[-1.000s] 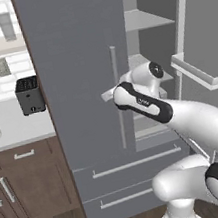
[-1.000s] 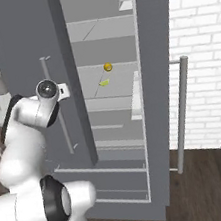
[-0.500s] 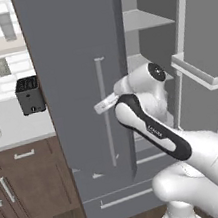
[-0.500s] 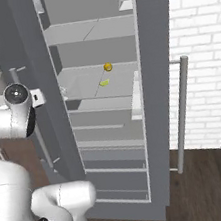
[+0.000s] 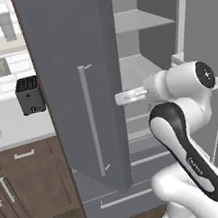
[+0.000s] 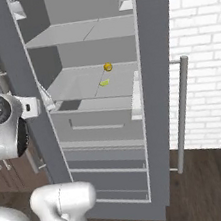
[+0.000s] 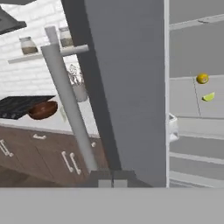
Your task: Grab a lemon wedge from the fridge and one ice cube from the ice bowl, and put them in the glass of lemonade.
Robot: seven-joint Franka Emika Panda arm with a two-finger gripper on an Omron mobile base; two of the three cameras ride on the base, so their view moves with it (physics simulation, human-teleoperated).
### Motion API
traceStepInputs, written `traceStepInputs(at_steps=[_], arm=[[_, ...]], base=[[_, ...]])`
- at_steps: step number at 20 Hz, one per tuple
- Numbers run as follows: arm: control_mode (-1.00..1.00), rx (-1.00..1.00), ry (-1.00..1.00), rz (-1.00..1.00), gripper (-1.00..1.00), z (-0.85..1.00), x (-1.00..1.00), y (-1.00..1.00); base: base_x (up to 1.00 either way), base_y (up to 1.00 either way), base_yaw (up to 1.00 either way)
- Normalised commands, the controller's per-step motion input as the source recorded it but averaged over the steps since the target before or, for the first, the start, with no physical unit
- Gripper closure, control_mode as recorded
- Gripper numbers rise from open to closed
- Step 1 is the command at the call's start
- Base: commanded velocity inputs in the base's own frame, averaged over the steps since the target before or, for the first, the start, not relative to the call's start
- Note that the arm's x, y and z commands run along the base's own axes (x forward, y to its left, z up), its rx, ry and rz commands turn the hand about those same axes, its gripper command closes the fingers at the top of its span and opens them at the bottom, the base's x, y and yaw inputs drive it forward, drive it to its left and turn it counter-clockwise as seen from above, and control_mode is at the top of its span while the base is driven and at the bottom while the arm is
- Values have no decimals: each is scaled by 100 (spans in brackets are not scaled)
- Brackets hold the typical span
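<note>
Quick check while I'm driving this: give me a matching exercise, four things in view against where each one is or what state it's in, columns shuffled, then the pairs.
Things
1. lemon wedge
2. fridge
3. ice bowl
4. gripper

Places or states
A. on the counter, left of the open door, in the hand view
B. shut, holding nothing
C. on a fridge shelf, near a small round yellow fruit
D. doors open, shelves showing

Pairs: 1-C, 2-D, 3-A, 4-B
</note>
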Motion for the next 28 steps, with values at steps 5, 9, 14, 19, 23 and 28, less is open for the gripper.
traceStepInputs(at_steps=[5, 9, 14, 19, 23, 28], arm=[[-100, 35, 11, -20, 100, 64, -5, -94], [-100, 28, 44, -13, 100, 72, 51, -70], [-100, 15, 24, -2, 100, 18, 55, 5], [-100, 21, 20, 5, 100, -28, 92, 25], [-100, 20, 12, 2, -100, -46, 94, 16], [-100, 15, 4, 0, -100, -20, 65, 29]], base=[[0, 0, 0], [0, 0, 0], [0, 0, 0], [0, 0, 0], [0, 0, 0], [0, 0, 0]])
